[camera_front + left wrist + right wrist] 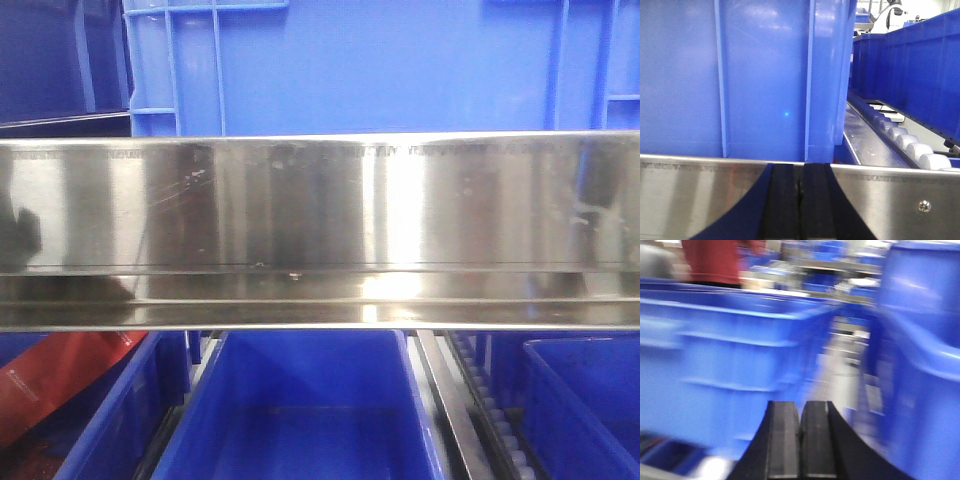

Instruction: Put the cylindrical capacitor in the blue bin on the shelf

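The shelf's shiny steel front rail (pixel 320 230) fills the middle of the front view. Blue bins stand on it above (pixel 380 65) and below (pixel 310 405). In the left wrist view my left gripper (pixel 800 172) is shut, its black pads together and nothing visible between them, right at the steel rail (pixel 890 200), facing a blue bin wall (pixel 765 75). In the blurred right wrist view my right gripper (pixel 800 412) is shut, pads together, among blue bins (pixel 730 360). The cylindrical capacitor is not visible in any view.
A roller track (pixel 900 140) runs beside the bin on the right in the left wrist view, and another (pixel 490 410) shows between the lower bins. A red object (pixel 50 385) lies at the lower left. A person in a red top (pixel 715 260) stands behind the bins.
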`<state>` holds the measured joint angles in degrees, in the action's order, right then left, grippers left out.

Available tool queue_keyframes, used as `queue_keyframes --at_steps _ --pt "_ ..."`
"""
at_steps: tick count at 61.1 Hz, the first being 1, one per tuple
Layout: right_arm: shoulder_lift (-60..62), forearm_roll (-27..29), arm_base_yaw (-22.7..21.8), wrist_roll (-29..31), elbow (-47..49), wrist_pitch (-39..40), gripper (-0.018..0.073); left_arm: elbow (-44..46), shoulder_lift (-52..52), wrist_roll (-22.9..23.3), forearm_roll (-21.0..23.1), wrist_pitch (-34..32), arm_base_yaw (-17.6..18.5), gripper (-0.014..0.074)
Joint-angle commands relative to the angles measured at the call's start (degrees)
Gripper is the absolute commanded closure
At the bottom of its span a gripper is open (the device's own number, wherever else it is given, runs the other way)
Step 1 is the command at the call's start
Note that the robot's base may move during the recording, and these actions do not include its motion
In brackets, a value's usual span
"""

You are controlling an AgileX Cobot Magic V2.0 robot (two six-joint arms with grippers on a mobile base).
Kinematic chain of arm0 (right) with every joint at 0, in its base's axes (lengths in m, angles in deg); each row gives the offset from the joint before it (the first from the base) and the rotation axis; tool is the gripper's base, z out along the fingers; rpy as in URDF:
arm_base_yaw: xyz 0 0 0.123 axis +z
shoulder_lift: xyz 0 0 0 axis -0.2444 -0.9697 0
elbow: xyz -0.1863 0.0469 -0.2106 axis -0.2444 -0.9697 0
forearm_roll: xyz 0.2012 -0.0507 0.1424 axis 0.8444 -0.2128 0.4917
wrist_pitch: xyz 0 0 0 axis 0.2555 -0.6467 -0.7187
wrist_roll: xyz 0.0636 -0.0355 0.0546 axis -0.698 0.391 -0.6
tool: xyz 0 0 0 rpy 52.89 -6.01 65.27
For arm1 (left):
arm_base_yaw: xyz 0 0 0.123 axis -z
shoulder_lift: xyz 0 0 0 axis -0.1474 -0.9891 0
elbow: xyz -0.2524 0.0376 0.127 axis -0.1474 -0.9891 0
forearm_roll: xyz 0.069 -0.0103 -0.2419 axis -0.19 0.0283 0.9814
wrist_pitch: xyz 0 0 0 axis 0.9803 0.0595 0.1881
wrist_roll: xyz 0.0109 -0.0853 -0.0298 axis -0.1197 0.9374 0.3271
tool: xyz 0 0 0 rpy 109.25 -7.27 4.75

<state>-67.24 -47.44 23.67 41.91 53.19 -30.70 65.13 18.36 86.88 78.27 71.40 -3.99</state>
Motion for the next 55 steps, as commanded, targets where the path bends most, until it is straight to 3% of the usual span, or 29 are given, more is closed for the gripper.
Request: queue_keyframes --at_steps 1,11,28,55 --pt "1.07 -0.73 -5.33 -1.77 -1.77 1.39 0.0721 0.12 0.31 0.24 0.0 -1.31 -0.1 0.0708" --pt "5.73 -0.92 -10.41 -3.45 -9.03 5.45 0.0721 0.12 0.31 0.24 0.0 -1.31 -0.1 0.0708" --pt "11.83 -4.02 -11.11 -5.08 -22.23 9.15 0.0721 0.12 0.31 0.24 0.0 -1.31 -0.1 0.0708" --pt "11.83 -4.26 -11.11 -5.08 -22.23 9.15 0.0721 0.12 0.31 0.24 0.0 -1.31 -0.1 0.0708"
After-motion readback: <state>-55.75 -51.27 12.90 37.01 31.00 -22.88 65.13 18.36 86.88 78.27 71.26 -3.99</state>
